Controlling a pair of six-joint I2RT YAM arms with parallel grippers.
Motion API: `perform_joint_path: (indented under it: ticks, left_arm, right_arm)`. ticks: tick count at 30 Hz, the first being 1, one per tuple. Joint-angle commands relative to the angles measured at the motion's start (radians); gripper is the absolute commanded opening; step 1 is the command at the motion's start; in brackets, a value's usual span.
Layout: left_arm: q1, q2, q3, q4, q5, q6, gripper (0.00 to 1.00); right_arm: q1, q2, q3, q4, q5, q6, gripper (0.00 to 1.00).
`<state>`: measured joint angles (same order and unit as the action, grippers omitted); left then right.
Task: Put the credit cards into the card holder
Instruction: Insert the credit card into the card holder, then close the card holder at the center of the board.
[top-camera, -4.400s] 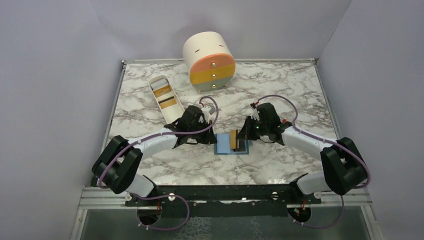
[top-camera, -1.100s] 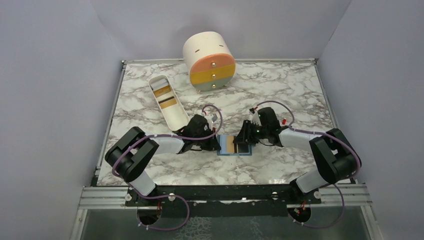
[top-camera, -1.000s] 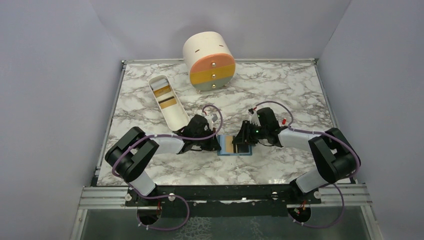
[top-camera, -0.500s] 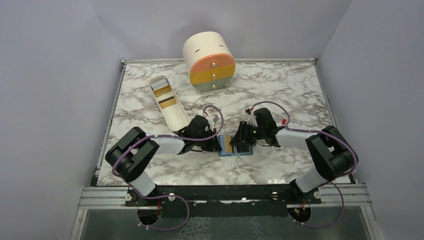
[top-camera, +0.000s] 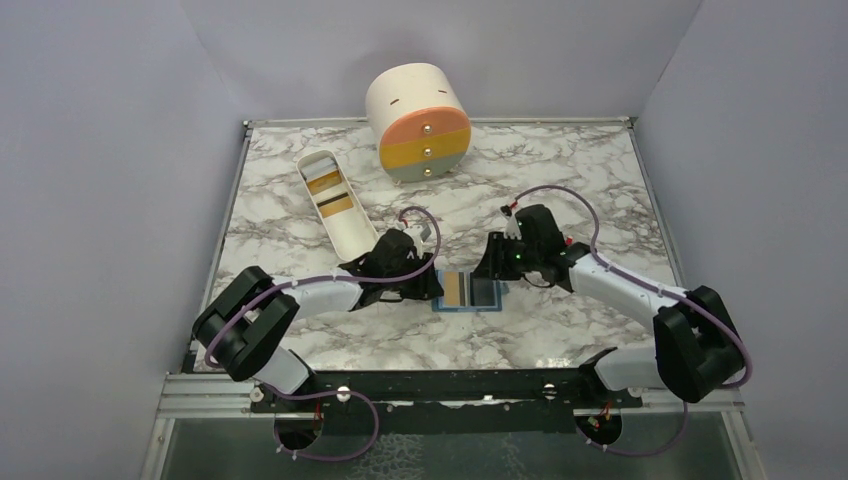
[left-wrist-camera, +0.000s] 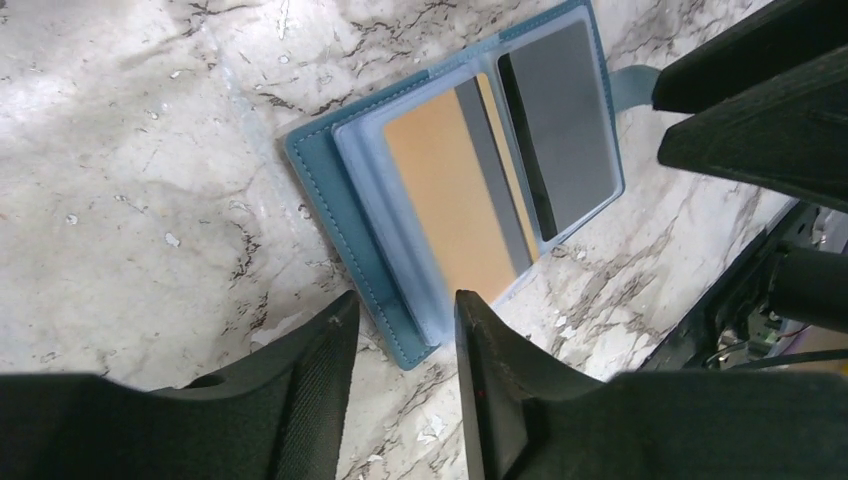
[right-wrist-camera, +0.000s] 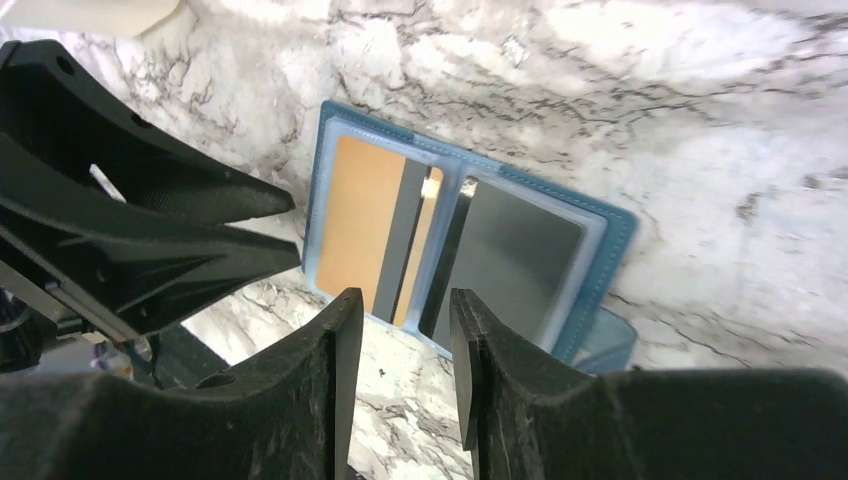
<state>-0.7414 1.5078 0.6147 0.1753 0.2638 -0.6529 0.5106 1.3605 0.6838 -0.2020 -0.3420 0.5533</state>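
The blue card holder (top-camera: 466, 306) lies open on the marble table between my two grippers. A gold card with a dark stripe (left-wrist-camera: 440, 190) sits in its left clear pocket, and a dark grey card (left-wrist-camera: 560, 130) sits in its right pocket. My left gripper (left-wrist-camera: 405, 312) is open, low at the holder's left edge, with the holder's near corner (left-wrist-camera: 330, 200) between the fingers. My right gripper (right-wrist-camera: 400, 305) is open and empty, above the back edge of the holder's (right-wrist-camera: 615, 235) right half. Two more gold cards (top-camera: 338, 206) lie in the white tray.
The long white oval-ended tray (top-camera: 352, 238) lies at the left, close behind my left arm. A cream cylinder with orange, yellow and grey drawers (top-camera: 420, 120) stands at the back centre. My left gripper's fingers (right-wrist-camera: 150, 220) show at the left of the right wrist view.
My right gripper has drawn back up and to the right, off the holder, leaving both cards uncovered. My left gripper has stayed at the holder's left edge.
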Motion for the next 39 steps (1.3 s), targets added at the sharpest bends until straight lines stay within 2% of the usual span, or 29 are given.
perform_joint_path:
  ticks: [1, 7, 13, 19, 24, 30, 39]
  left_arm:
    - [-0.003, -0.043, 0.018, -0.023, -0.047, -0.015, 0.45]
    - [-0.003, -0.020, 0.016, -0.001, -0.011, -0.012, 0.56]
    - [-0.003, 0.005, 0.000, 0.043, 0.006, -0.021, 0.64]
    - [-0.003, 0.045, -0.002, 0.070, 0.014, -0.031, 0.66]
    - [-0.003, 0.065, 0.000, 0.095, 0.031, -0.053, 0.66]
    - [-0.003, 0.067, 0.007, 0.108, 0.051, -0.076, 0.66]
    - [-0.003, 0.025, 0.004, 0.134, 0.081, -0.120, 0.66]
  right_arm:
    - [0.005, -0.067, 0.065, -0.167, 0.178, -0.051, 0.39]
    - [0.005, -0.082, 0.092, -0.255, 0.346, -0.075, 0.43]
    - [0.005, -0.064, 0.081, -0.287, 0.353, -0.071, 0.45]
    - [0.004, -0.034, 0.045, -0.271, 0.356, -0.061, 0.45]
    - [0.005, -0.061, 0.007, -0.236, 0.379, -0.048, 0.40]
    - [0.005, -0.010, -0.014, -0.206, 0.374, -0.036, 0.34]
    - [0.005, 0.024, -0.056, -0.120, 0.328, -0.030, 0.11]
